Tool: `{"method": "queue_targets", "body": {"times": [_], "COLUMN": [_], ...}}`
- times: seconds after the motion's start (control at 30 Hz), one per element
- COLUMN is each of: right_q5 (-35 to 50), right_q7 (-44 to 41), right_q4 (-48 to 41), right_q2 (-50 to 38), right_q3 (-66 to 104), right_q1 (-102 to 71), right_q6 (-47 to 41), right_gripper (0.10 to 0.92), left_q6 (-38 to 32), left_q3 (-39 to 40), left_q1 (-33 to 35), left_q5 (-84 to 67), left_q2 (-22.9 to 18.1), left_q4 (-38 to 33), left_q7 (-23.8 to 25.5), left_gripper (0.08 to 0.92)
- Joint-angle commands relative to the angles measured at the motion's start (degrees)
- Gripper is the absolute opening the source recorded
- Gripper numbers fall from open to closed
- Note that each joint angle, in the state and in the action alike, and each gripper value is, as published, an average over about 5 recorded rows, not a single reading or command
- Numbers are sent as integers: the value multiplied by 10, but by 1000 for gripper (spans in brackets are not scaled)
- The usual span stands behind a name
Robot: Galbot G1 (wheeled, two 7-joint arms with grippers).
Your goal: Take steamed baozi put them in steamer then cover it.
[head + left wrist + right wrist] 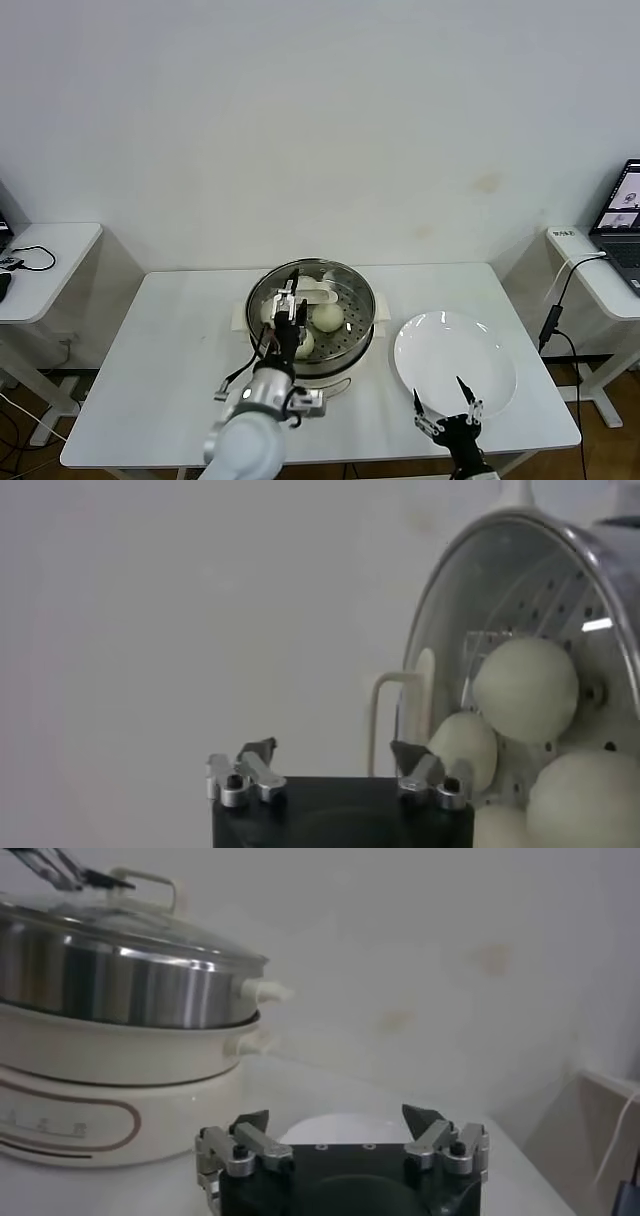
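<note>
The steamer (355, 340) stands at the table's middle on its cream base (90, 1108). The clear glass cover (130, 933) sits on the pot, its cream handle (320, 292) on top. Several pale baozi show through the glass, both in the head view and in the left wrist view. My left gripper (291, 297) is open and empty just above the cover's left part, beside the handle (385, 720). My right gripper (440, 395) is open and empty, low over the near edge of the white plate (470, 350).
The empty white plate lies right of the steamer. A dark cable runs from my left wrist (240, 375) over the table's front left. Side tables stand far left (45, 260) and far right (600, 270), the right one with a laptop.
</note>
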Motion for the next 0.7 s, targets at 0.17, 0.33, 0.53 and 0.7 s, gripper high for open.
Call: {"method": "queue_targets", "body": {"times": [0.17,0.33,0.53,0.7], "right_q5": [49,62,140,187], "right_q7": [2,1,8,33], "right_q4": [19,23,46,46], "right_q2": [-44,-47,-94,-137], "right_q3": [12,13,4,-13], "right_q1": [-21,-26,-41,-52], "right_q6": [9,10,17,17], "right_gripper": [823,823,823,823], "left_q6": [-245,-295,-328,-376], "left_q3": [-222,-318,-331,-325], "left_q1": [293,337,394,421], "left_q5": [-605,-881,-928,-898], "left_q2": [31,20,9,-1], "left_q4": [-138,-105,-74,-37], "left_q7": [-235,-290,-286,-295], "left_gripper": [823,823,823,823]}}
